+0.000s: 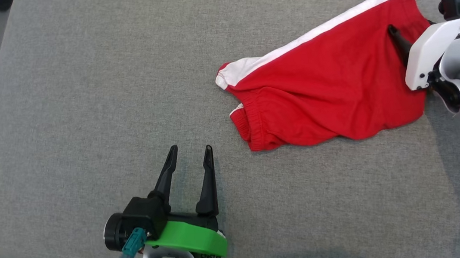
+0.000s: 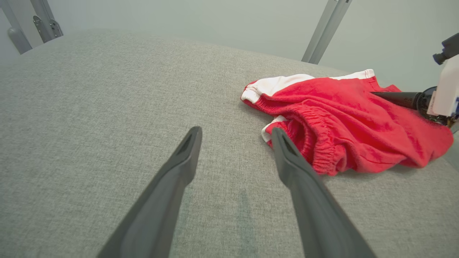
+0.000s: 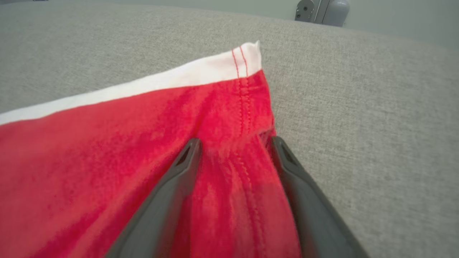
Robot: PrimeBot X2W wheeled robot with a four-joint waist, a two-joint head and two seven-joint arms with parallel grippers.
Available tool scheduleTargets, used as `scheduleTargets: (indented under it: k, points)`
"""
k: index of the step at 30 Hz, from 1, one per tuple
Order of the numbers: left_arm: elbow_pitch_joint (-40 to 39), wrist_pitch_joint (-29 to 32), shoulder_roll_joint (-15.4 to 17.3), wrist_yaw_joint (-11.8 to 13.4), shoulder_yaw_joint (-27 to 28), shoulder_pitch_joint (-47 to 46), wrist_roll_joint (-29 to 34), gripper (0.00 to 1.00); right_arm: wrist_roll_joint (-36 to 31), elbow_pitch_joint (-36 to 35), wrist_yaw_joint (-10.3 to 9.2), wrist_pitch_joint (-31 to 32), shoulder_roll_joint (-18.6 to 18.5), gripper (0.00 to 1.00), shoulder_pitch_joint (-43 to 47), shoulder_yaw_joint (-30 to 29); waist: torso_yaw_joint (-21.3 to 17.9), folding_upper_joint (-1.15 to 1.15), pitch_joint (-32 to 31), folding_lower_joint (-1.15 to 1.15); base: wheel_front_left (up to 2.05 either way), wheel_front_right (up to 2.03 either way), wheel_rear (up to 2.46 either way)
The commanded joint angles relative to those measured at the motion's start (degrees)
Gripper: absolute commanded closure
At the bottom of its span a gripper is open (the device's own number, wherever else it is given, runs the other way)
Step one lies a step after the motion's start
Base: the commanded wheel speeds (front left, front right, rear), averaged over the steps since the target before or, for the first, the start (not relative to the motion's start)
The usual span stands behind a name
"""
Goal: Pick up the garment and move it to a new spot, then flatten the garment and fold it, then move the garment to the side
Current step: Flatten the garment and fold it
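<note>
Straddles the hem of the crumpled red shorts (image 1: 329, 91) with right gripper (image 3: 235, 145) spread, left gripper (image 1: 189, 151) spread near their waistband, seemingly leaving flattening, folding and setting aside undone.

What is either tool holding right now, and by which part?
Nothing is gripped yet. The right tool is open, straddling the red shorts at the leg hem near the white stripe. The left tool is open and empty.

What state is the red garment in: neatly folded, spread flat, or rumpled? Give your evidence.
Rumpled, neither flat nor neatly folded: the red garment lies bunched on the grey surface, its waistband puckered and creased.
</note>
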Motion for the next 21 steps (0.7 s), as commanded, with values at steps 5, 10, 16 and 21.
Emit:
scheduleTargets:
  k: [5, 10, 16, 21]
  points:
    - [0.7, -0.14, -1.24, -1.28, 1.32, 0.08, 1.45, 0.0, -1.43, 4.05, -0.07, 1.46, 0.12, 0.0, -0.74, 0.52, 1.86, 0.0, 2.18, 0.0, 0.0, 0.0, 0.0]
    - [1.21, -0.13, -1.77, -1.92, 2.64, 0.65, 1.96, 0.0, -1.92, 7.02, -0.09, 3.97, 1.04, 0.0, -0.9, 0.83, 1.01, 0.0, 1.74, 0.0, 0.0, 0.0, 0.0]
    - [1.52, -0.14, -2.16, -2.34, 4.87, 1.78, 2.64, 0.0, -0.15, 7.6, -0.1, 2.87, 2.38, 1.0, 0.68, 0.2, -2.24, 0.0, -0.5, 0.0, 0.0, 0.0, 0.0]
    - [2.38, -0.13, -1.51, -2.6, 7.26, 4.35, 2.97, 0.0, 1.99, 6.12, -0.11, -0.42, 4.06, 1.0, 4.5, -0.27, -7.4, 0.0, -5.48, 0.0, 0.0, 0.0, 0.0]
